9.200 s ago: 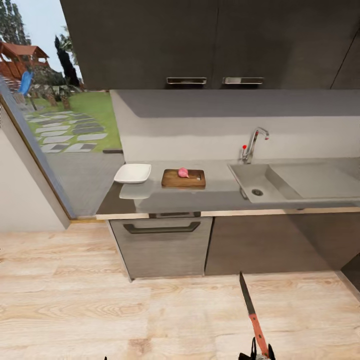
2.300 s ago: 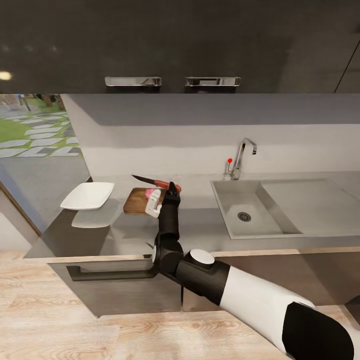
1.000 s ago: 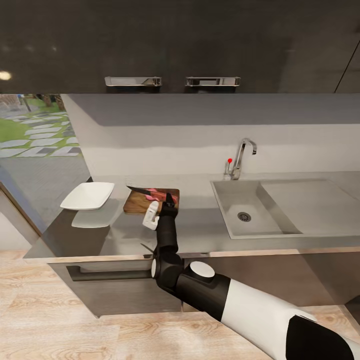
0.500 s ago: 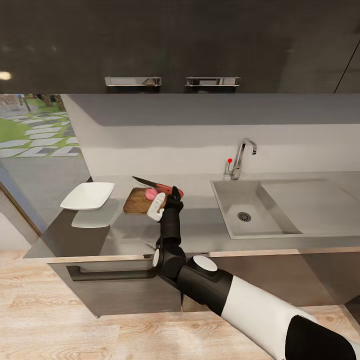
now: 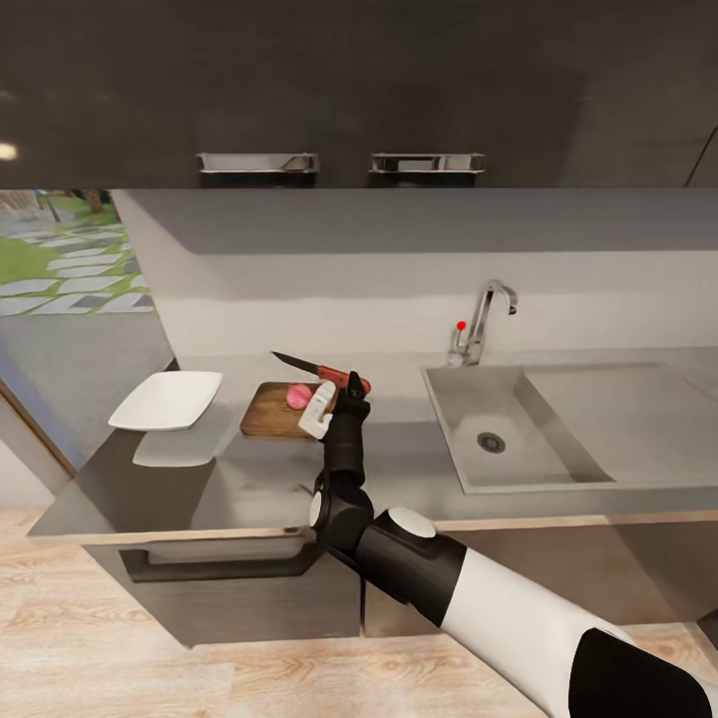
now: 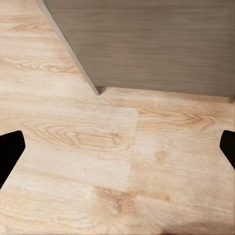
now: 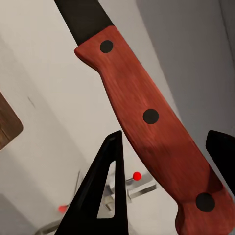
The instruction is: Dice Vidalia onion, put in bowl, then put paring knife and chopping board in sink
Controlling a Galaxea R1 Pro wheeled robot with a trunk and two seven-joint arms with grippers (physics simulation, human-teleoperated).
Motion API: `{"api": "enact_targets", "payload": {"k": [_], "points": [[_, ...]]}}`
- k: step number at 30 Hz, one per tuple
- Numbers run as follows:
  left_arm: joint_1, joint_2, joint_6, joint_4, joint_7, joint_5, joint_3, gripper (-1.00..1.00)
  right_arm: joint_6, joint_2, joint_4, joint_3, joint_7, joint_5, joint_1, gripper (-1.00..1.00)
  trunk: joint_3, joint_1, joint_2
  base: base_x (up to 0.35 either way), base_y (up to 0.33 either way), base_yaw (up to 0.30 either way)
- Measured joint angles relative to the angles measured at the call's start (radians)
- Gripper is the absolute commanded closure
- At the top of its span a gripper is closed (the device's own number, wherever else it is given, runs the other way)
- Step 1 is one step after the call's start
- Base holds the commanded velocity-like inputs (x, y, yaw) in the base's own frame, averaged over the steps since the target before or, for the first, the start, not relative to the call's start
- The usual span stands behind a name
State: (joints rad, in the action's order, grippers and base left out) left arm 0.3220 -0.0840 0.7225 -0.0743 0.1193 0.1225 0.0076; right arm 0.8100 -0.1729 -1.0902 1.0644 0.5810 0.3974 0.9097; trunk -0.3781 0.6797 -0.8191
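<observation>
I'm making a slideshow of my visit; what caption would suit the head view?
Right claw holds the paring knife above the onion on the chopping board.

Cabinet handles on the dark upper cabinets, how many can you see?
2: left handle above the chopping board; right handle beside it, nearer the tap.

Grey countertop (image 5: 399, 469) with board, bowl and built-in sink.

The glossy slab carries the white bowl (image 5: 168, 400) at its window end; just beside it lies the brown chopping board (image 5: 267, 417), pink onion (image 5: 298, 396) sitting on top. Well apart toward the other end, the sink (image 5: 469, 454) is sunk into the slab, chrome tap (image 5: 483, 319) behind it.
</observation>
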Motion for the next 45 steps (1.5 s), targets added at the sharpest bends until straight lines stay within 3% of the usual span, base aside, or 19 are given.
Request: {"api": "enact_targets", "payload": {"k": [21,31,45], "points": [[0.000,-0.001,0.000,0.000,0.002,0.000,0.000,-1.00,-0.001,-0.002,0.060,0.019,-0.005,-0.002,-0.001,1.00,0.000,0.000,0.000,0.007,-0.001,0.000],[0.000,-0.001,0.000,0.000,0.002,0.000,0.000,-1.00,-0.001,-0.002,0.066,0.074,-0.006,-0.002,-0.002,1.00,0.000,0.000,0.000,0.000,0.000,0.000],[0.000,-0.001,0.000,0.000,0.002,0.000,0.000,-1.00,-0.001,-0.002,0.090,0.077,-0.008,-0.003,-0.002,1.00,0.000,0.000,0.000,0.000,0.000,0.000]]}}
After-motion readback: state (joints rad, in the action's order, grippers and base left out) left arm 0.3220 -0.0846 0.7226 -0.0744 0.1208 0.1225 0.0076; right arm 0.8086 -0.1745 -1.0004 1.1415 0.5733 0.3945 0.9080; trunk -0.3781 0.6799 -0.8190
